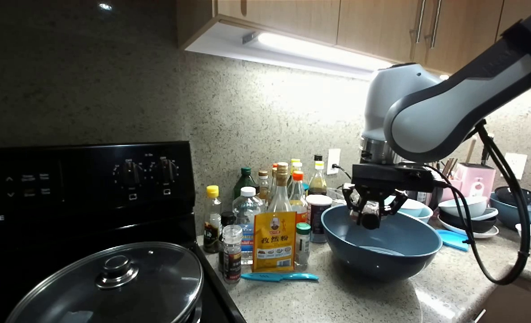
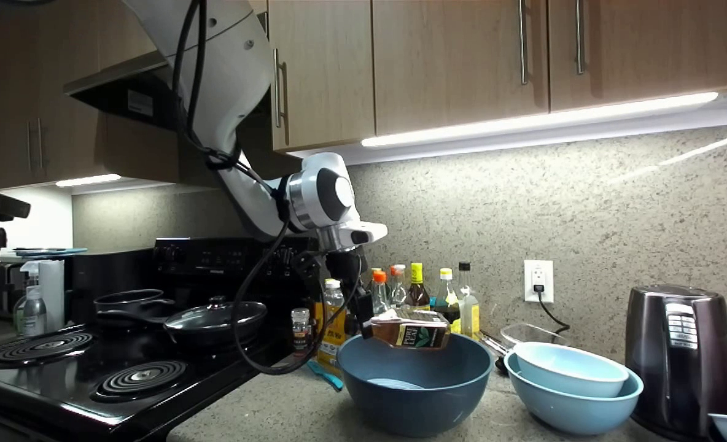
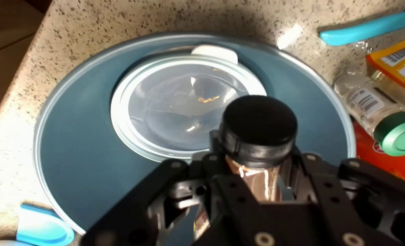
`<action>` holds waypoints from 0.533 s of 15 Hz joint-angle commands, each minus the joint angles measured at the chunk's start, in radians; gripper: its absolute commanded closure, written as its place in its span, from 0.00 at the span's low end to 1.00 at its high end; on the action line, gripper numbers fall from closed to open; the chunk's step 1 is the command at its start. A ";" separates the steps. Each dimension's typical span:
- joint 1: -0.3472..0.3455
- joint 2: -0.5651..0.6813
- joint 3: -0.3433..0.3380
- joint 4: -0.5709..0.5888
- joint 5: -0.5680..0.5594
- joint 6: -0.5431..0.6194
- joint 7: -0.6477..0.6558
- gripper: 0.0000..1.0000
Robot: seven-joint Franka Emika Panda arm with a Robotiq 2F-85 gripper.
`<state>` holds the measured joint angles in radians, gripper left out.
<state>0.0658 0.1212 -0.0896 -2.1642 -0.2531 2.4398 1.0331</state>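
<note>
Bottle (image 2: 422,334) is clamped near its black cap (image 3: 259,124) in the gripper (image 3: 252,159), roughly sideways, blue bowl (image 2: 412,405) beneath the jaws; grasp and lift look done, release not yet.

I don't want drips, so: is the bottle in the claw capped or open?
Capped. The wrist view shows a black cap on the neck of the bottle that the claw grips. Whether it's screwed tight, I cannot tell.
</note>
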 commanded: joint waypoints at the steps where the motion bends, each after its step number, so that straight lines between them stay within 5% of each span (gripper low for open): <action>1: 0.009 -0.062 0.030 -0.057 -0.036 0.005 0.008 0.85; 8: 0.004 -0.063 0.046 -0.068 -0.030 0.005 0.016 0.85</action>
<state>0.0753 0.1099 -0.0452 -2.2031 -0.2595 2.4381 1.0330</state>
